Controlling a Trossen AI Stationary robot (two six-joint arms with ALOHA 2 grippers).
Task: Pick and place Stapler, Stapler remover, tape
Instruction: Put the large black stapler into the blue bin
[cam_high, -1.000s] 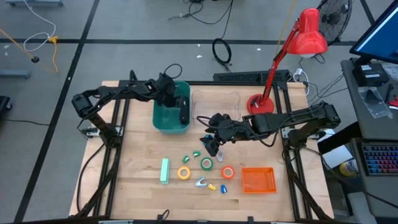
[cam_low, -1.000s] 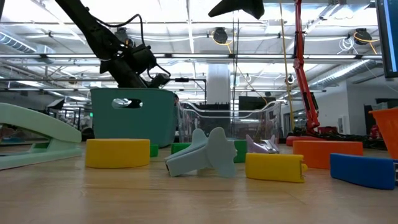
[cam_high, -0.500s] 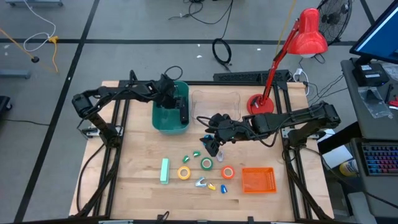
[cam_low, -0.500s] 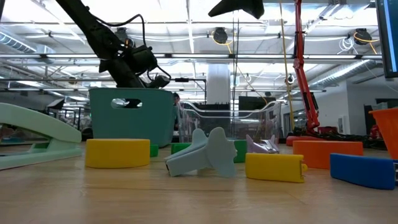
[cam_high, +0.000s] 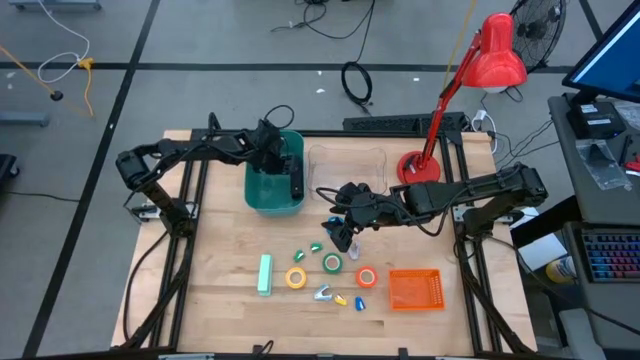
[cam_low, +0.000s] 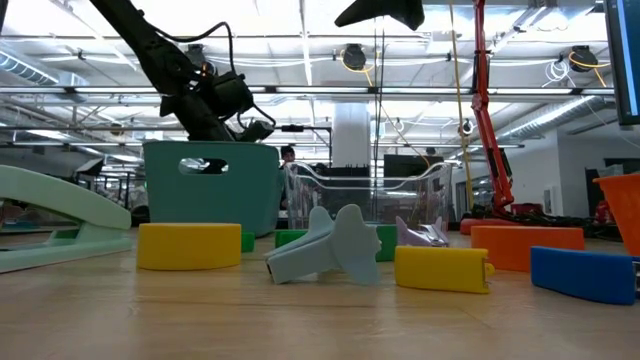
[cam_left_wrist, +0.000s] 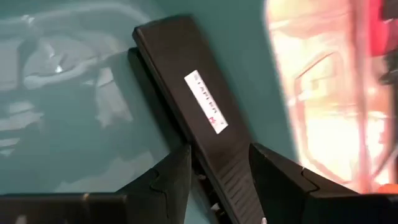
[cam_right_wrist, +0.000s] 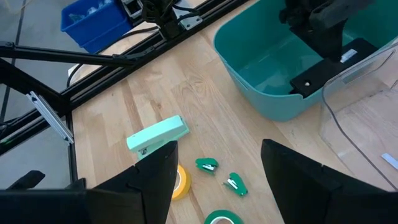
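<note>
A black stapler (cam_high: 296, 178) lies in the teal bin (cam_high: 262, 195), along its right wall. My left gripper (cam_high: 280, 155) reaches into the bin and is shut on the stapler. My right gripper (cam_right_wrist: 214, 177) hovers open over the table's middle (cam_high: 340, 233), touching nothing. A mint stapler (cam_high: 265, 275) lies flat on the wood. Near it lie the yellow tape (cam_high: 296, 278), green tape (cam_high: 332, 263) and orange tape (cam_high: 366, 277). I cannot make out a blue roll. Small green (cam_right_wrist: 206, 165), yellow (cam_high: 340, 298) and blue (cam_high: 360, 299) staplers and a grey claw-like remover are scattered about. My left gripper has the black stapler's near end (cam_left_wrist: 227, 177) between its two fingers (cam_left_wrist: 171, 180), one on each long side, the fingers lying along it. It comes slanting down from above the bin's left rim. The stapler's other end (cam_left_wrist: 161, 34) points down into the bin.
A clear plastic container (cam_high: 347, 165) stands right of the bin. An orange basket (cam_high: 414, 289) sits near the table's near right corner. A red desk lamp (cam_high: 420, 165) stands at the far right. The wood left of the mint stapler is bare.
</note>
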